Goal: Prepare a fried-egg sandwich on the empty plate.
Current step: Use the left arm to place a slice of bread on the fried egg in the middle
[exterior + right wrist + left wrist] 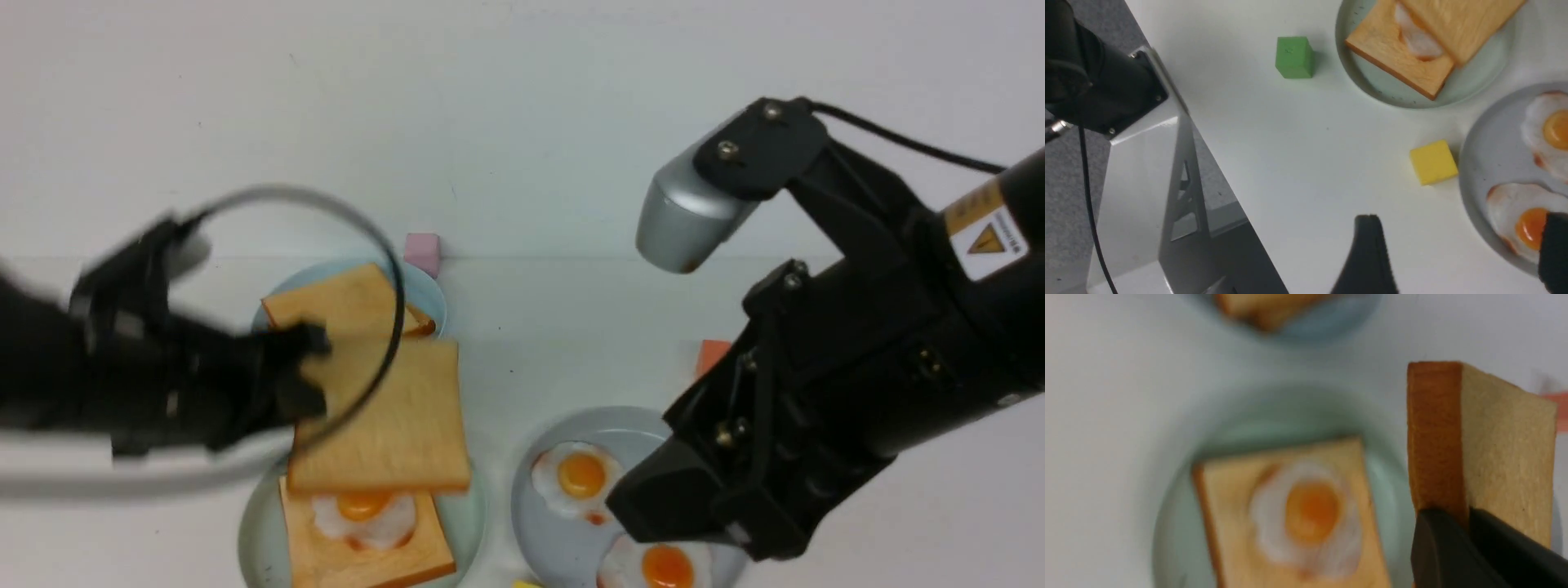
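The empty plate (257, 539) (1180, 522) (1372, 81), pale mint green, lies at the near left and carries one toast slice (326, 559) (1229, 522) topped with a fried egg (367, 514) (1310, 514) (1414, 38). My left gripper (306, 367) (1457, 518) is shut on the crust edge of a second toast slice (392, 425) (1506, 457) (1461, 24). That slice hangs above the egg, partly covering it in the front view. My right gripper (653, 510) (1461, 218) stands open and holds nothing, over the near edge of the grey plate.
A grey plate (555, 547) (1486, 163) with two fried eggs (580, 474) sits right of the mint plate. Behind it, a light-blue plate (429, 298) holds more toast (343, 302). Small blocks lie around: pink (422, 249), orange (713, 355), green (1294, 57), yellow (1433, 161).
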You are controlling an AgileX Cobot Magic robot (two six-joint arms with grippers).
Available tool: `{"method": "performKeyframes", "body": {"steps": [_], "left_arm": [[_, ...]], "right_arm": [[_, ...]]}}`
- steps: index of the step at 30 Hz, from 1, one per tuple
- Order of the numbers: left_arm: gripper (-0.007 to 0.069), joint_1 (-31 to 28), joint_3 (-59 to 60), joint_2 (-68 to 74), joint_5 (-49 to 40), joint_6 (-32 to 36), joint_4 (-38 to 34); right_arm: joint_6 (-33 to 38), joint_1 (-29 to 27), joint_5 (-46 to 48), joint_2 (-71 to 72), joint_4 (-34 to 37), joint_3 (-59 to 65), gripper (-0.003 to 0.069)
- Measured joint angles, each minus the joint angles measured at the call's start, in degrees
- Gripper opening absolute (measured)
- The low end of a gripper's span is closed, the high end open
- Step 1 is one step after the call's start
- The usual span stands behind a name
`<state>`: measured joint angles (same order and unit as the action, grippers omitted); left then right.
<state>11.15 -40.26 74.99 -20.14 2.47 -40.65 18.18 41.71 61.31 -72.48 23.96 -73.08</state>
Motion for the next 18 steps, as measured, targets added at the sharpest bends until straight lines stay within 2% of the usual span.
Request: {"method": "performKeyframes", "body": {"steps": [5, 8, 15, 18], "left_arm": [[0.0046, 0.9, 9.6, -1.3, 10.0, 0.6, -8.0], [0.0046, 0.9, 10.8, 0.2, 13.0, 1.3, -9.8], [0.0046, 0.9, 10.8, 7.3, 13.4, 4.1, -10.9], [0.0075, 0.9, 10.8, 9.2, 13.3, 6.1, -11.1]], "right_arm": [[0.7, 0.0, -0.2, 0.0, 0.6, 0.8, 0.0536], [1.1, 0.0, 0.0, 0.0, 0.6, 0.9, 0.0536], [1.2, 0.0, 0.0, 0.0, 0.8, 0.9, 0.0535], [1.2, 0.0, 0.0, 0.0, 0.8, 0.9, 0.0516]]}}
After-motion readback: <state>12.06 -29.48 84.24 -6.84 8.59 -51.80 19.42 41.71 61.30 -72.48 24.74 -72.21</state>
